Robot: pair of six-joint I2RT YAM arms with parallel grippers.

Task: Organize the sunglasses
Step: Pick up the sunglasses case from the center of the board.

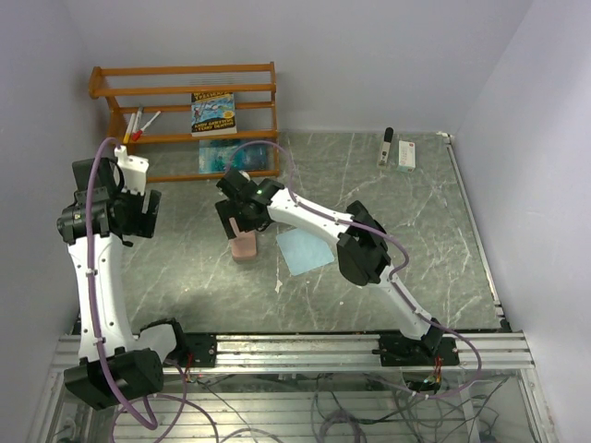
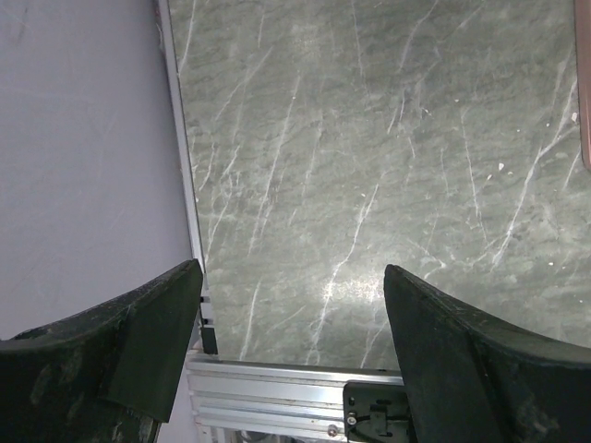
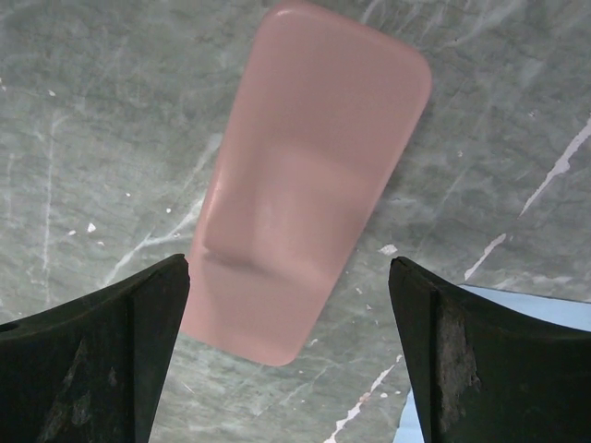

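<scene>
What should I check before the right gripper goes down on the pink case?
1. Right gripper open: ok.
2. Pink case lies between its fingers: ok.
3. Blue cloth apart from the case: ok.
4. Left gripper open and away from the case: ok.
5. Sunglasses inside the case: cannot tell.

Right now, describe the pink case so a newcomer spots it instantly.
Start at the wooden shelf, back left. In front of it, below the open right gripper, lies the pink case, beside a light blue cloth. It is the only pink, rounded slab.
</scene>
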